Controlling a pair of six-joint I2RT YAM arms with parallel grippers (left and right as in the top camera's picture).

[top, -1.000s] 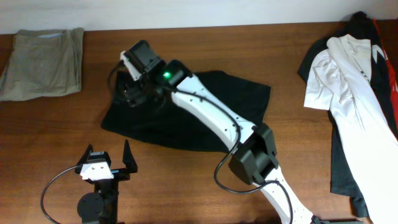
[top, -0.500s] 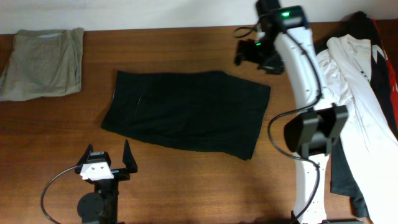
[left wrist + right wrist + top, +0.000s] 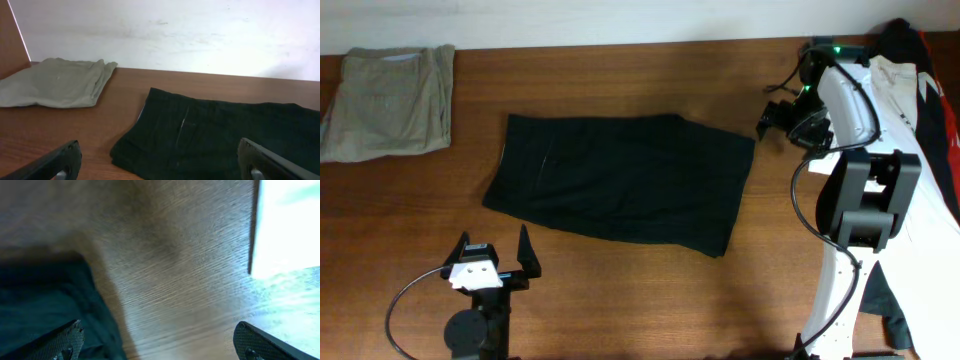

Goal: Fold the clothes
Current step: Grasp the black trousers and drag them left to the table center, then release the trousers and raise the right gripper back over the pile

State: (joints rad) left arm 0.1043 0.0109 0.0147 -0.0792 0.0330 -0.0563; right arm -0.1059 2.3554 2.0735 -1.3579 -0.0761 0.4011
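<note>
Since flat black fabric shorts (image 3: 620,185) lie spread for folding, right gripper (image 3: 770,115) hovers, jaws apart, at two o'clock.

Shorts (image 3: 620,185) at table (image 3: 640,300) centre, folded piece (image 3: 388,100) back left, garment heap (image 3: 932,175) along right edge.

R gripper (image 3: 778,120): 1 s ago over far-left corner of plain black fabric shorts (image 3: 620,180). Since swung off to the right. Now jaws apart over brown wooden table (image 3: 620,290), shorts' edge just beside its finger, garment fully uncovered.
</note>
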